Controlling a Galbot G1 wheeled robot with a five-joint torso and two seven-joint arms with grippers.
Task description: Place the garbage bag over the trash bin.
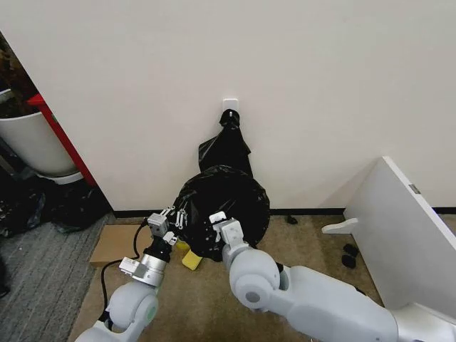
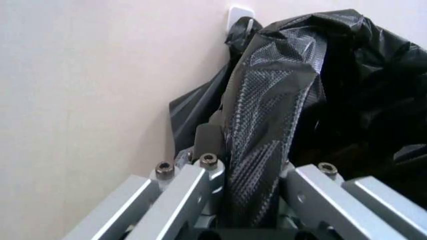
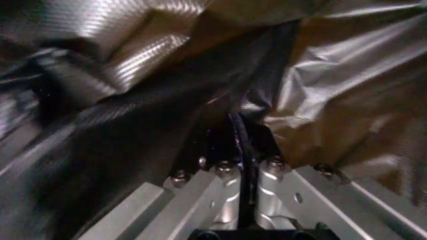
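Note:
The garbage bag (image 1: pixel 224 203) is stretched into a wide, round black shape low against the wall. The trash bin is hidden beneath it. My left gripper (image 1: pixel 172 216) is at the bag's left edge. In the left wrist view a glossy strip of the bag (image 2: pixel 263 120) runs between its fingers (image 2: pixel 208 136), pinched there. At the bag's front edge my right gripper (image 1: pixel 218 219) is shut on a thin fold of the bag (image 3: pixel 244 137). Black plastic surrounds it in the right wrist view.
A bunch of black bags (image 1: pixel 229 139) hangs from a white hook (image 1: pixel 230 105) on the wall just above. A yellow object (image 1: pixel 191 258) and flat cardboard (image 1: pixel 117 244) lie on the floor. A white pot (image 1: pixel 32 142) stands far left, a white board (image 1: pixel 402 228) leans at right.

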